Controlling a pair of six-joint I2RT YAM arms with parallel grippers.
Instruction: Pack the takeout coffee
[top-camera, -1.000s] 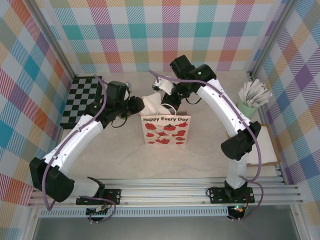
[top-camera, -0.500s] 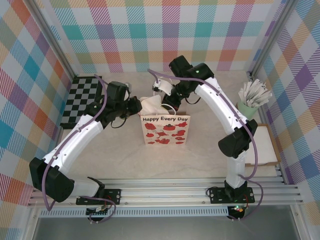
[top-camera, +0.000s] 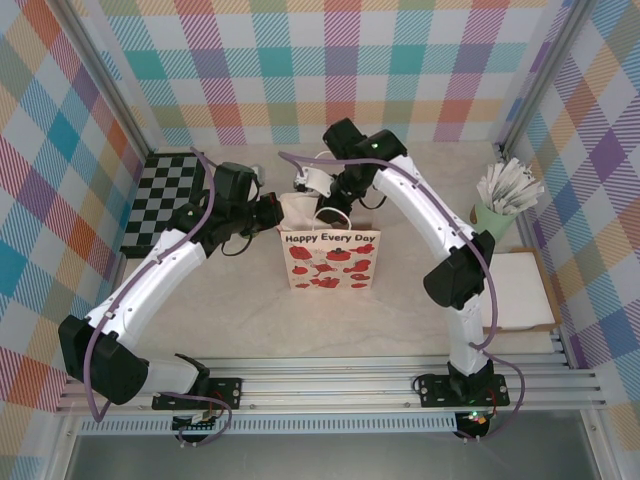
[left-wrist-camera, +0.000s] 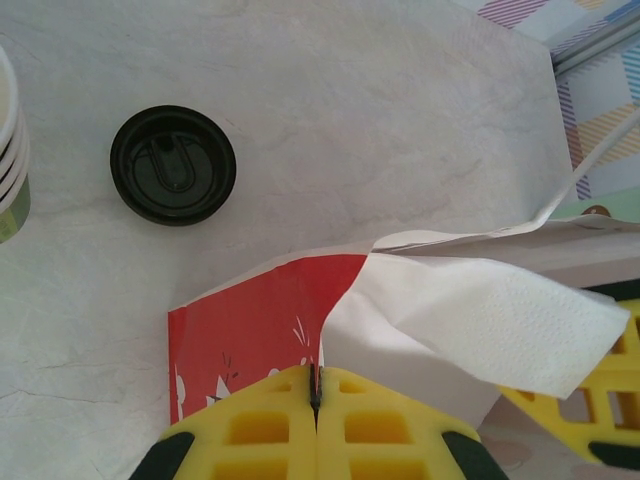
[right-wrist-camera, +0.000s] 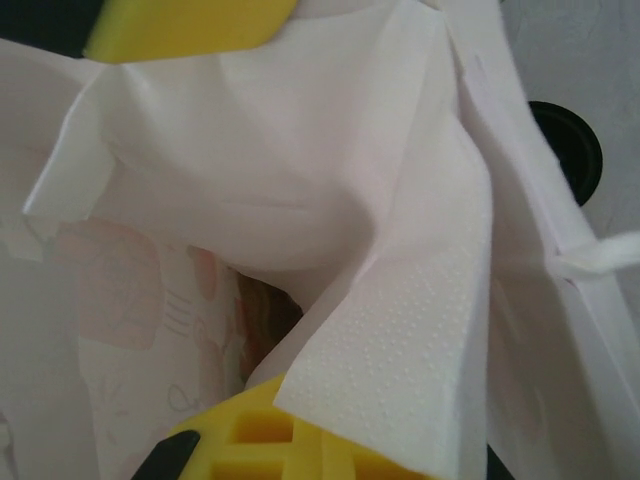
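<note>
Black plastic, round and glossy, forms a loose lid (left-wrist-camera: 172, 165), which we see from straight above in the left wrist view, lying on the table (top-camera: 400, 310) behind the paper bag (top-camera: 330, 258) and clear of it. Just to its left is a lidless stack of cups (left-wrist-camera: 8, 150), cut off by the frame edge.

We find the left gripper (left-wrist-camera: 315, 395) with its yellow pads pressed flat together on the bag's rim, at the red side panel. Its arm reaches in from the left with the elbow low and the wrist tipped down. The right arm arches high over the bag from the right, wrist bent down at the opening. The right gripper (right-wrist-camera: 290, 425) has its jaws closed too, and an embossed white napkin (right-wrist-camera: 400, 330) comes up from between them, draping across the bag's mouth.

Bare marbled tabletop lies open in front of the bag and around the lid. A checkered mat (top-camera: 165, 195) sits at the left wall. A mint cup (top-camera: 495, 218) of white sticks and a flat white tray (top-camera: 525, 290) sit along the right wall, well apart from the bag.
</note>
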